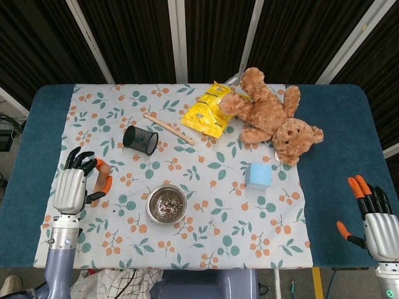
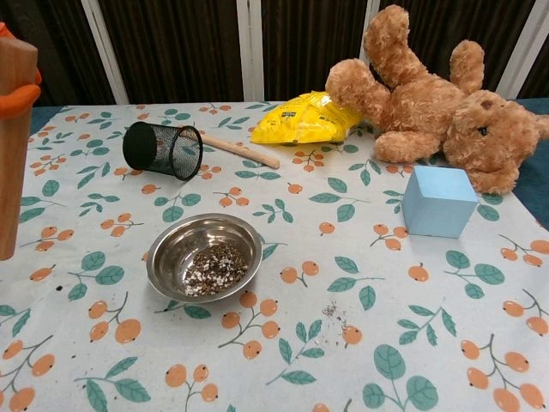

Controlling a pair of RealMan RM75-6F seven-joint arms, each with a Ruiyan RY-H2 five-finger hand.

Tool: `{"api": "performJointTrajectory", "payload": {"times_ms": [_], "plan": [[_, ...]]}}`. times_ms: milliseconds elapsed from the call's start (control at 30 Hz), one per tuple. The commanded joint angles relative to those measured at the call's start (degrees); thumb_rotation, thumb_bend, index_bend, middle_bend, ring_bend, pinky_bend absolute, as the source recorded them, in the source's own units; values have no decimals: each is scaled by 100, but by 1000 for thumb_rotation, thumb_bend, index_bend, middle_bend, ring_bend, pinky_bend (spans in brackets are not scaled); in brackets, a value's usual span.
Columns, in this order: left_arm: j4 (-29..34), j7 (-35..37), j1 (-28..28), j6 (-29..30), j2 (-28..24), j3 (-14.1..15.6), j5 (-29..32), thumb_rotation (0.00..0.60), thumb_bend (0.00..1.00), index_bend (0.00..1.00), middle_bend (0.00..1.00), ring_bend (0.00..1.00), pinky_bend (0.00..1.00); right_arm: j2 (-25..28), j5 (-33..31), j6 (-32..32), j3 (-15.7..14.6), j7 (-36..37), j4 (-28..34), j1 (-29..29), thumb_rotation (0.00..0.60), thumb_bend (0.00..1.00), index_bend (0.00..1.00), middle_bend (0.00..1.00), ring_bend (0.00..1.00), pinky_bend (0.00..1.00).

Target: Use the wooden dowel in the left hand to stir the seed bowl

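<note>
The steel seed bowl (image 1: 167, 204) (image 2: 204, 257) stands on the floral cloth near its front edge, with brown and white seeds in the bottom. My left hand (image 1: 70, 188) hovers to the left of it, well apart, and grips a thick wooden dowel (image 1: 104, 169). In the chest view the dowel (image 2: 15, 146) stands almost upright at the far left edge, an orange fingertip (image 2: 19, 96) wrapped across it. My right hand (image 1: 378, 227) sits over the blue table at the front right, fingers apart and holding nothing.
A black mesh cup (image 1: 139, 139) (image 2: 163, 148) lies on its side behind the bowl, a thin wooden stick (image 1: 168, 128) beside it. Further back are a yellow bag (image 1: 209, 109) and a teddy bear (image 1: 271, 115). A pale blue block (image 1: 258, 175) stands right of the bowl. Spilled seeds (image 2: 334, 313) dot the cloth.
</note>
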State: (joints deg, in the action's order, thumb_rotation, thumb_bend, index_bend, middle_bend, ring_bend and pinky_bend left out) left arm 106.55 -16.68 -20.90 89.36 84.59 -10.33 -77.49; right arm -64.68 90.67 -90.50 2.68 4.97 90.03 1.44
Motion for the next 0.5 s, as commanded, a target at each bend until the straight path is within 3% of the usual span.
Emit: {"api": "performJointTrajectory", "payload": {"times_ms": [33, 500], "plan": [[-6, 339, -30, 97, 61, -58, -362, 600, 1000, 589, 682, 226, 99, 1, 0, 0, 0, -7, -1, -1, 600, 299, 0, 0, 0, 0], [141, 466, -556, -133, 705, -483, -771, 600, 1000, 589, 682, 226, 99, 6, -73, 38, 30, 17, -18, 8, 600, 298, 0, 0, 0, 0]]}}
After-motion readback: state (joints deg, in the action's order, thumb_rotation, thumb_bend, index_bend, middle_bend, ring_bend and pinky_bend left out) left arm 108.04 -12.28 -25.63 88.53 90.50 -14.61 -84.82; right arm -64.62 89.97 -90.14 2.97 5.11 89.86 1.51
